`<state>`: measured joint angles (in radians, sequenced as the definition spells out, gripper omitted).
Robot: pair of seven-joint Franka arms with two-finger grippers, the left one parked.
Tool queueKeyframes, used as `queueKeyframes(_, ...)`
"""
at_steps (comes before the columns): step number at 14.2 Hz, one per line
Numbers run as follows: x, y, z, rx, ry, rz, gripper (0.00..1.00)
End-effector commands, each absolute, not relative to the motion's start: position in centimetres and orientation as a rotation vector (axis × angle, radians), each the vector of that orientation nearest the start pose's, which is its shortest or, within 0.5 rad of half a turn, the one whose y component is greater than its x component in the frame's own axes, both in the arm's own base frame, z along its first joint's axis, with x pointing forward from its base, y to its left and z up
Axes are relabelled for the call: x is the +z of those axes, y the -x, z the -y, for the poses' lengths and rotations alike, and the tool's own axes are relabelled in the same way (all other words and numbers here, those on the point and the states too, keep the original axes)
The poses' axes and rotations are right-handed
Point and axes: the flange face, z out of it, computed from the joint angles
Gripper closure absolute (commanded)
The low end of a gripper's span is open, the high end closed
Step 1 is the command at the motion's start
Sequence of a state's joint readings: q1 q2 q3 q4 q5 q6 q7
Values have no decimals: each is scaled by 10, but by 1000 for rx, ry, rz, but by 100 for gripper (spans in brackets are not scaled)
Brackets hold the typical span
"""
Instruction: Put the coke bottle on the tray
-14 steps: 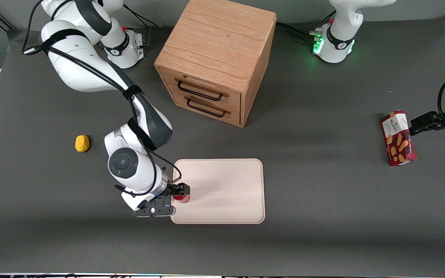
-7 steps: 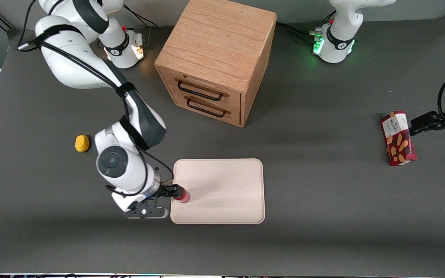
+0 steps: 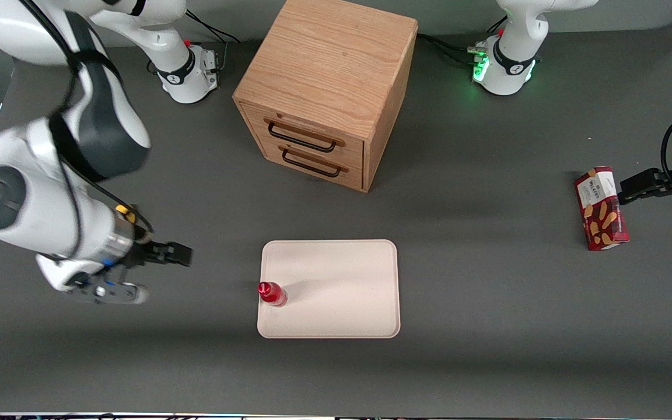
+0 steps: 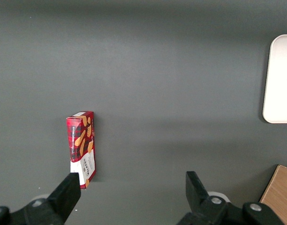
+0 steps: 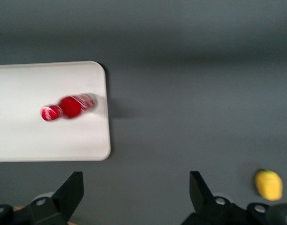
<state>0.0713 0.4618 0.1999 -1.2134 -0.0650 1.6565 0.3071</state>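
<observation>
The coke bottle (image 3: 270, 293), small and red with a red cap, stands upright on the tray (image 3: 342, 291), close to the rim at the working arm's end. My right gripper (image 3: 179, 254) is open and empty. It is raised above the bare table, well off the tray toward the working arm's end. The right wrist view looks down on the coke bottle (image 5: 71, 107) on the tray (image 5: 45, 140), with the gripper (image 5: 135, 187) over the dark table beside the tray's edge. A corner of the tray (image 4: 280, 79) shows in the left wrist view.
A wooden two-drawer cabinet (image 3: 327, 87) stands farther from the front camera than the tray. A red snack box (image 3: 601, 208) lies toward the parked arm's end. A small yellow object (image 5: 268, 184) lies on the table near my gripper.
My gripper has let go of the coke bottle, risen and drawn away toward the working arm's end. The bottle stays standing on the tray.
</observation>
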Motion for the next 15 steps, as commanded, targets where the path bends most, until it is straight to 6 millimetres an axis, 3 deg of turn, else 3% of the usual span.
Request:
queueKeyframes(1, 541, -602, -97, 78, 3110, -54, 0)
queueKeyframes(4, 565, -542, -55, 65, 3112, -64, 0)
queueKeyframes(6, 580, -516, -41, 71, 3110, -67, 0)
queueKeyframes(9, 590, -509, 1, 103, 3096, -123, 0)
queueKeyframes(15, 600, -522, 2, 71, 3129, -115, 0)
